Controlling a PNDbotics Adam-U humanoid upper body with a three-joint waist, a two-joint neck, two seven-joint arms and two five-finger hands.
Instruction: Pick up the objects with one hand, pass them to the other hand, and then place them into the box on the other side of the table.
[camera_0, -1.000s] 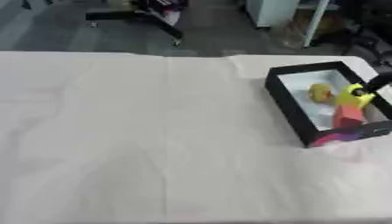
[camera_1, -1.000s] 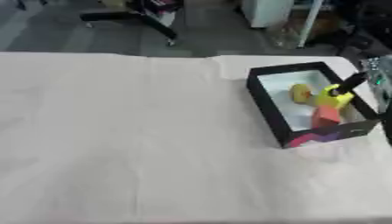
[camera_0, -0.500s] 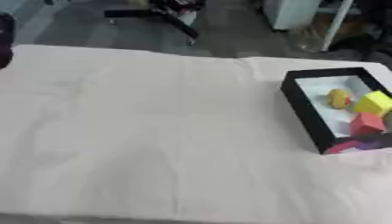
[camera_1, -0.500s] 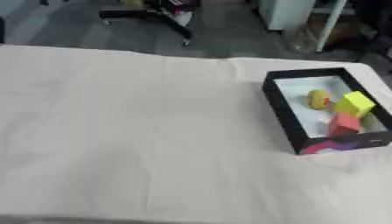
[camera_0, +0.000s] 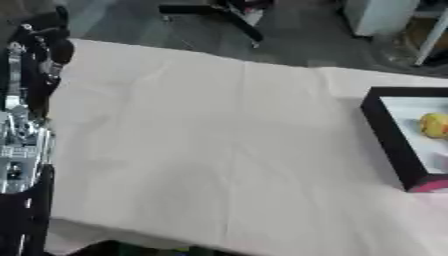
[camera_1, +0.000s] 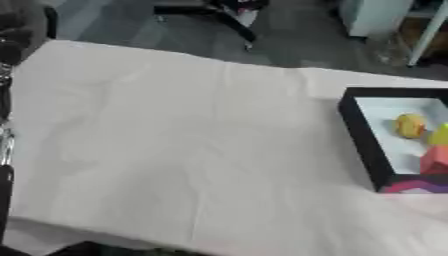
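Left eye view shows your left hand (camera_0: 48, 42) raised at the far left edge of the table, where a second ago no left arm showed; whether its fingers are straight or curled I cannot tell. The head has swung left too, so the black box (camera_1: 360, 135) now sits cut off at the right edge. That shift is the camera's, not the box's. Your right hand, which hung over the box a second ago, is gone from both views.

In the box lie a round yellow object (camera_1: 409, 125), a yellow-green block (camera_1: 440, 135) and a red block (camera_1: 435, 160), the last two partly cropped. The cream tablecloth (camera_0: 219, 145) carries no loose object, so I judge this transfer finished.

The box's near corner shows a pink and purple pattern; no writing or brand can be read.
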